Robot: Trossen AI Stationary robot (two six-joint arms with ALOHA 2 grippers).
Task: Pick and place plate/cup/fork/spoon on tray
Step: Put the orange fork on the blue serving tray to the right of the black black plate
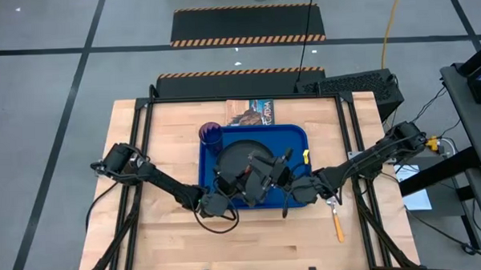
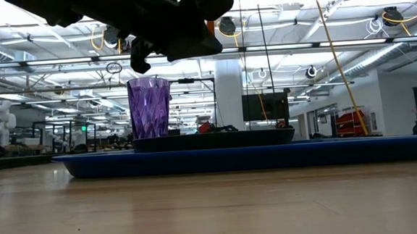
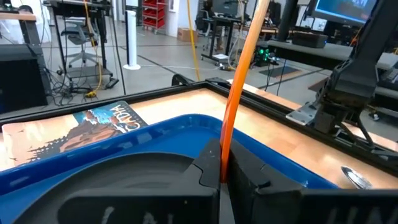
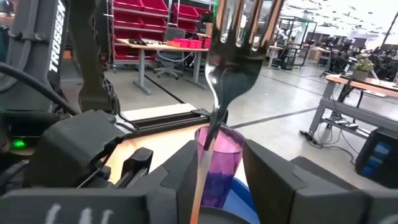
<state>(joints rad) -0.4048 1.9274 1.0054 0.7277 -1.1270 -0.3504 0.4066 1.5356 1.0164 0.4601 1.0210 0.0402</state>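
Note:
The blue tray [image 1: 296, 131] lies mid-table with the dark plate [image 1: 239, 153] on it and the purple cup [image 1: 211, 134] standing at its far left corner. Both grippers meet above the plate. My left gripper [image 3: 222, 171] is shut on the fork's orange handle [image 3: 239, 68]. My right gripper [image 4: 219, 155] is open, with a finger on either side of the fork [image 4: 239, 37] just below its tines. The spoon [image 1: 336, 220] lies on the table to the right of the tray. My left gripper pinches the fork's thin orange handle [image 3: 225, 146] between its two fingertips, which lie across it. The fork stands up out of the fingers, clear of the plate and the tray. My right gripper's fingers [image 4: 183, 168] flank the handle [image 4: 200, 180] just below the neck; whether they touch it cannot be told.
A printed card [image 1: 252, 112] lies at the table's far edge behind the tray. Black frame rails run along the table's left and right sides. The right arm [image 3: 348, 81] reaches in from the table's right. Bare wood lies on the near side of the tray.

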